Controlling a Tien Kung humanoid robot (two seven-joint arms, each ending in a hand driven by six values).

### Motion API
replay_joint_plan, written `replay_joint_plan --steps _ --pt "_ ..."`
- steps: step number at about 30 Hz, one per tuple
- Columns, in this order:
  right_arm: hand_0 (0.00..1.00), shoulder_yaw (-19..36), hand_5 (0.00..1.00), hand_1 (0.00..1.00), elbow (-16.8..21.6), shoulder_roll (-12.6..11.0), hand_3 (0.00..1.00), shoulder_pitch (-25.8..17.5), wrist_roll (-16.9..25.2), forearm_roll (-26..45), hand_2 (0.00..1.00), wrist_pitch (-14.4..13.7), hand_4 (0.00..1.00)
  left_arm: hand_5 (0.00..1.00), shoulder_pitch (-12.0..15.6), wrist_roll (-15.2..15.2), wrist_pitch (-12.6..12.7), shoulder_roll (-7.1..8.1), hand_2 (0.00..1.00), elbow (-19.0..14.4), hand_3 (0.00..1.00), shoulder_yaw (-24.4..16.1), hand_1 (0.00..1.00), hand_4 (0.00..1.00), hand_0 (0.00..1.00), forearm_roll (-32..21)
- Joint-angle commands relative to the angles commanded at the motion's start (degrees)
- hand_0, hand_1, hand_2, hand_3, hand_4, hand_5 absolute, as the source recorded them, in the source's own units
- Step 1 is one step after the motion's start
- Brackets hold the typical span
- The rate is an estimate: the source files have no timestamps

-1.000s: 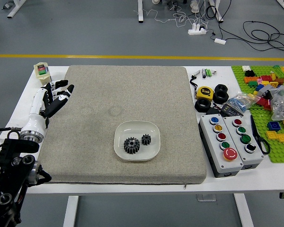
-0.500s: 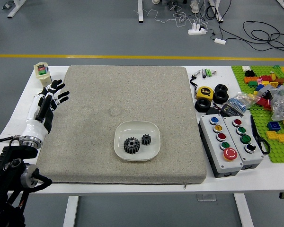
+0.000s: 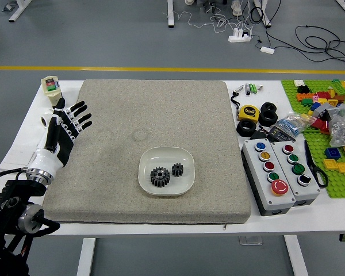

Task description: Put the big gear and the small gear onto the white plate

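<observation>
At the left side of the grey mat, my left hand [image 3: 71,122] is open with its fingers spread, palm showing and nothing held. It is well up and left of the white plate [image 3: 167,151], which rests on the mat. The big gear [image 3: 160,176], black and toothed, lies in the left part of the plate. To its right, with a small gap between, the black small gear [image 3: 177,169] also lies on the plate. Both gears are fully visible. My right arm is out of view.
The grey mat [image 3: 115,195] covers the middle of the white table. On the right are a tape measure [image 3: 249,112], black rings, two button boxes [image 3: 268,178], scissors and a green board [image 3: 340,187] with bricks and bags. A small container [image 3: 51,86] stands at the back left.
My left hand has turned so its palm shows, and its fingers have fanned out. The forearm has shifted slightly. Plate and gears have not moved.
</observation>
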Motion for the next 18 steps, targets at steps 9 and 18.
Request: replay_joint_plan --steps 9,18 --pt "0.658 0.0 0.613 0.671 0.0 0.0 0.555 0.1 0.0 0.0 0.747 0.0 0.753 0.998 0.1 -0.8 0.8 -0.13 0.909 0.2 0.831 -0.4 0.865 0.890 0.828 0.4" --pt "0.658 -0.3 0.613 0.671 0.0 0.0 0.555 0.1 0.2 0.5 0.746 0.0 0.753 0.998 0.2 -1.1 2.6 -0.59 0.911 -0.1 0.869 -0.4 0.870 0.892 0.836 0.4"
